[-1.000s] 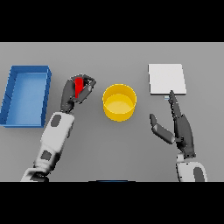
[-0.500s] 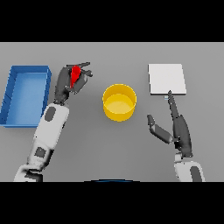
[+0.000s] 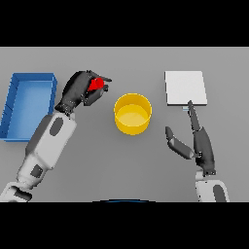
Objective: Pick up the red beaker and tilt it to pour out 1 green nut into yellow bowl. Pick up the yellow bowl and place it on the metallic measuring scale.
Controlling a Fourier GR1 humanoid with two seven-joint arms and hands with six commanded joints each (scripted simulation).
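My left hand [image 3: 78,91] is shut on the red beaker [image 3: 97,84], held above the table to the left of the yellow bowl [image 3: 132,114]. Only part of the beaker shows between the dark fingers, and it looks tilted toward the bowl. The bowl stands upright in the middle of the table; no nut is visible. The metallic measuring scale [image 3: 185,87], a pale square plate, lies at the back right. My right hand [image 3: 200,143] is open to the right of the bowl, its fingers pointing toward the scale's near edge and its thumb spread toward the bowl.
A blue bin [image 3: 29,104] sits at the left edge of the table, just behind my left forearm. The grey table [image 3: 124,160] stretches in front of the bowl between both arms.
My left hand has lifted the red beaker and carried it up and toward the back, tilting it. The right hand has barely shifted.
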